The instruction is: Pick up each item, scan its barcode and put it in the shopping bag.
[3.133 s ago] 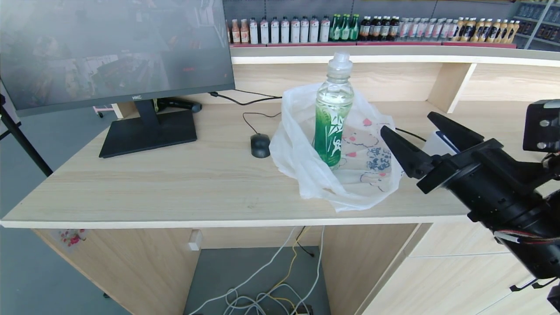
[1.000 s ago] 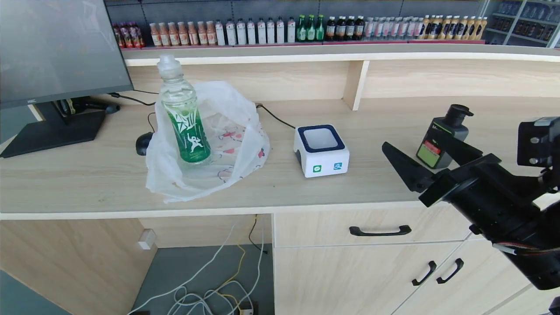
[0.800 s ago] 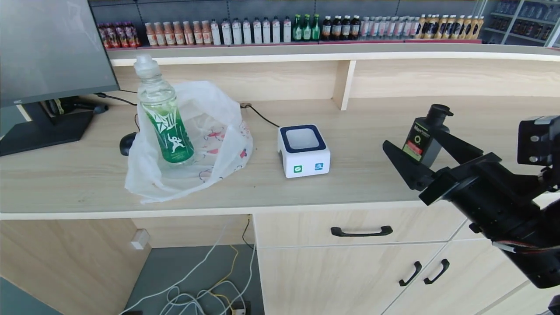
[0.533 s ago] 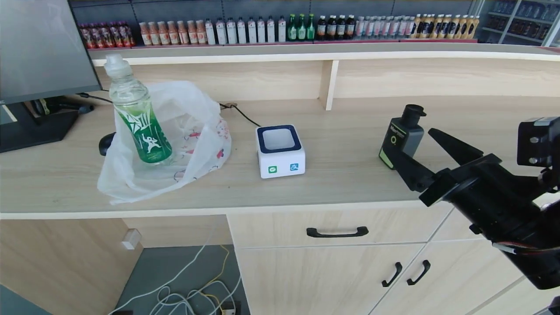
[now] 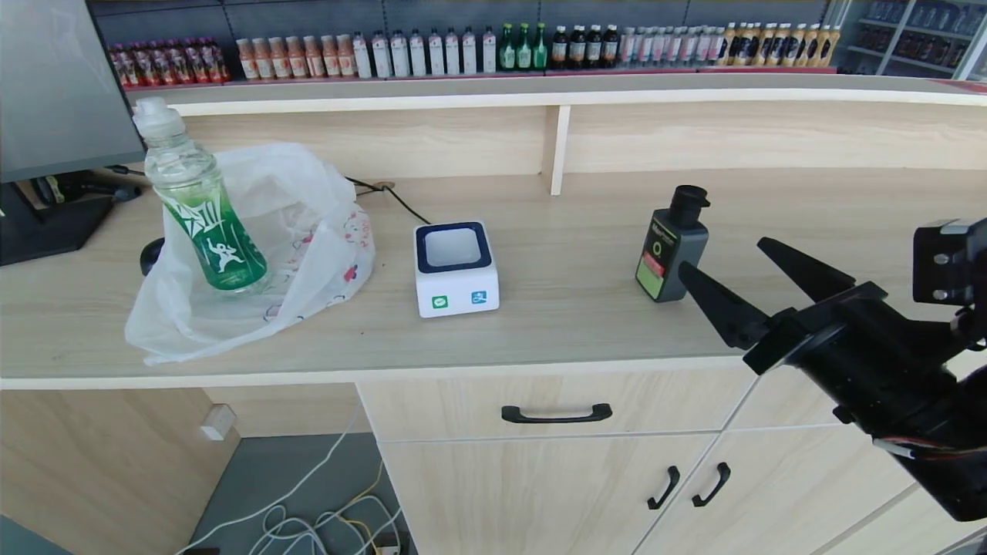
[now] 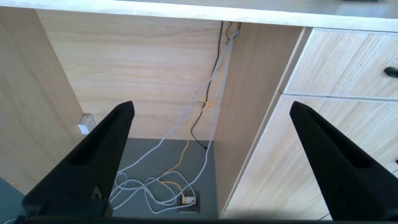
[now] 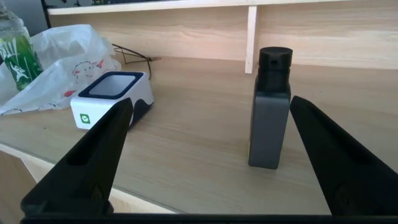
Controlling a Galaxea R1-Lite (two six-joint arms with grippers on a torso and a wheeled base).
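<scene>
1 item looks finished: a clear drink bottle [image 5: 204, 216] with a green label stands upright inside the spread-open white plastic shopping bag [image 5: 308, 200] at the left end of the wooden counter [image 5: 570, 339]. Whether its barcode was read cannot be told from here.

At least 1 item is left. A dark grey pump bottle [image 5: 669, 250] stands upright on the counter, well apart from the bag, with the white barcode scanner [image 5: 455, 268] between the 2. Nothing touches it yet.

The right gripper [image 5: 722, 256] hangs just in front of the pump bottle at the counter's near edge, its 2 fingers spread wide and holding nothing. In the right wrist view the bottle [image 7: 270, 112] sits between the fingers' lines but farther in, so the grasp is not yet made.

The left gripper [image 6: 211, 106] is low, facing the cabinet front and loose cables [image 6: 186, 155] under the counter, fingers also wide apart and empty.

By this reckoning the whole cycle for the pump bottle lies ahead: grasp, lift, present to the scanner, carry to the bag.
</scene>
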